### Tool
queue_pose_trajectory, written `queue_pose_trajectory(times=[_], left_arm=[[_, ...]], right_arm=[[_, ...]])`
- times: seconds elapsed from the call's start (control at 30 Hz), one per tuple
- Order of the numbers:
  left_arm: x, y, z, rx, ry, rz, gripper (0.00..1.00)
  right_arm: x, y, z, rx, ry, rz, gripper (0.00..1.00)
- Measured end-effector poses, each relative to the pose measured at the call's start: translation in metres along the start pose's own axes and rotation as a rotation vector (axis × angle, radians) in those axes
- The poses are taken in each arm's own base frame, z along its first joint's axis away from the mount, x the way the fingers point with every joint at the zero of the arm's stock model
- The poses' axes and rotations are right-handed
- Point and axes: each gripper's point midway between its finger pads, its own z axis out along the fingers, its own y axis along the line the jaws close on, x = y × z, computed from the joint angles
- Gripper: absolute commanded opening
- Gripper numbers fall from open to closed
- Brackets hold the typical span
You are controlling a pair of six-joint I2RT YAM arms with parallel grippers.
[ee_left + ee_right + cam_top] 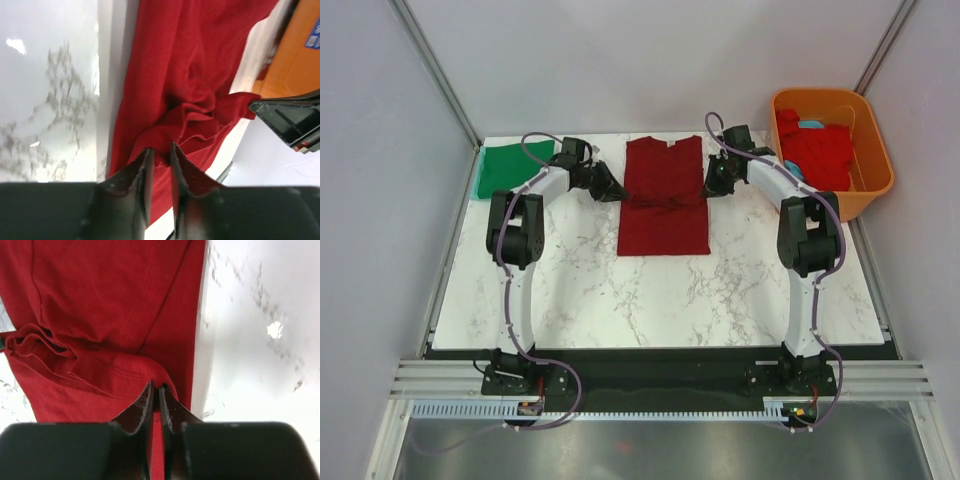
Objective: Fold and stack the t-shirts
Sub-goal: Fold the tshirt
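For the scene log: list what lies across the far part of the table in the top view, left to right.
green shirt → left claw → dark red shirt → right claw → orange tub

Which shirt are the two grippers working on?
The dark maroon shirt mid-table, between the left gripper and right gripper. The green shirt lies folded far left; the bright red shirt sits in the tub.
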Motion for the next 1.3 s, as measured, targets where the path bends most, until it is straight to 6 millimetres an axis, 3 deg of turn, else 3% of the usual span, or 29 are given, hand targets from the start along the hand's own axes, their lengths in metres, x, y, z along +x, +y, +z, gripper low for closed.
queue_pose_trajectory(times=[0.03, 0.07, 0.2, 0.37, 0.5, 0.6, 0.8, 0.97, 1.13, 1.23, 1.3], left_arm=[[-0.005, -0.001, 0.001, 0.013, 0.001, 0.004, 0.32], [-0.01, -0.004, 0.002, 0.029, 0.002, 0.008, 0.36], [-0.022, -0.014, -0.007, 0.075, -0.008, 0.03, 0.39], [-0.026, -0.019, -0.024, 0.074, -0.043, 0.061, 0.37], [-0.006, -0.027, -0.037, 0.043, -0.058, 0.1, 0.3], [0.017, -0.032, -0.034, 0.018, -0.043, 0.137, 0.25], [0.063, -0.02, -0.009, -0.059, 0.029, 0.165, 0.24], [0.067, -0.017, -0.004, -0.083, 0.029, 0.169, 0.24], [0.057, -0.013, 0.006, -0.097, 0.015, 0.167, 0.25], [0.036, -0.016, 0.018, -0.093, -0.006, 0.164, 0.24], [0.016, -0.023, 0.027, -0.074, -0.039, 0.163, 0.24]], right_arm=[[-0.004, 0.0, 0.0, -0.004, -0.006, -0.001, 0.31], [-0.007, -0.001, 0.0, -0.005, -0.012, -0.005, 0.33], [-0.019, -0.008, -0.005, -0.012, -0.036, -0.014, 0.39], [-0.022, -0.009, -0.016, -0.03, -0.044, -0.009, 0.31], [-0.013, -0.001, -0.03, -0.039, -0.045, -0.012, 0.15], [-0.001, 0.008, -0.035, -0.046, -0.047, -0.033, 0.1], [0.042, 0.025, -0.023, -0.042, -0.01, -0.108, 0.06], [0.056, 0.027, -0.015, -0.035, 0.005, -0.151, 0.06], [0.04, 0.02, -0.009, 0.004, -0.042, -0.191, 0.07], [0.009, 0.02, 0.006, 0.031, -0.083, -0.222, 0.06], [-0.025, 0.025, 0.018, 0.042, -0.133, -0.236, 0.06]])
